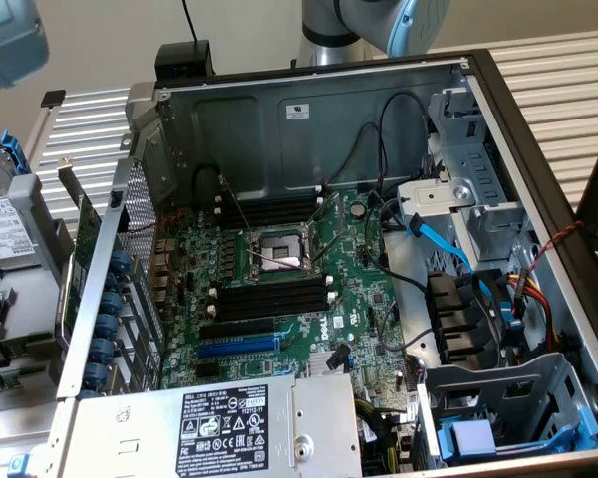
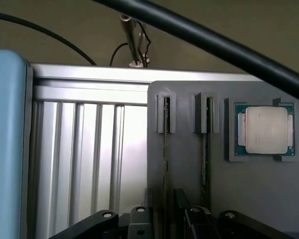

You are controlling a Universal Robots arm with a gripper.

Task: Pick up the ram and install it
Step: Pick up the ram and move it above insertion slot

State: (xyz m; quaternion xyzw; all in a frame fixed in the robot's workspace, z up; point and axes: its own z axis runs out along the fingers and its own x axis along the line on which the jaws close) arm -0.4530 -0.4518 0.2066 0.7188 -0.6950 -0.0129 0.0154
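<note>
Ram (image 2: 165,144) sits in a grey holder (image 2: 189,189) on the ribbed silver worktop (image 2: 89,149). It stands on its thin edge in the slot that is farthest from the square silver chip (image 2: 265,130). A second stick (image 2: 205,149) stands in the slot between the ram and that chip. The ram's long side runs away from the claw (image 2: 164,219) toward the little grey clip at the far end of its slot, in line with the second stick. You see just its skinny edge, so no sticker or writing on it can be read.

The claw is open. Its black fingers (image 2: 139,221) stand apart, one on each side of the ram's near end. I cannot tell if they touch it, and they do not squeeze it.

In the exterior view, an open computer case (image 1: 279,119) lies on its side. A small white sticker (image 1: 297,112) is on its back wall, too tiny to read. The green board (image 1: 359,289) inside has long black memory slots (image 1: 274,299). A silver power box has a black label (image 1: 224,426) with white print and many small marks, but the words are too small to read. At the exterior view's left, a white label (image 1: 2,229) with tiny print sits on a metal drive.
</note>
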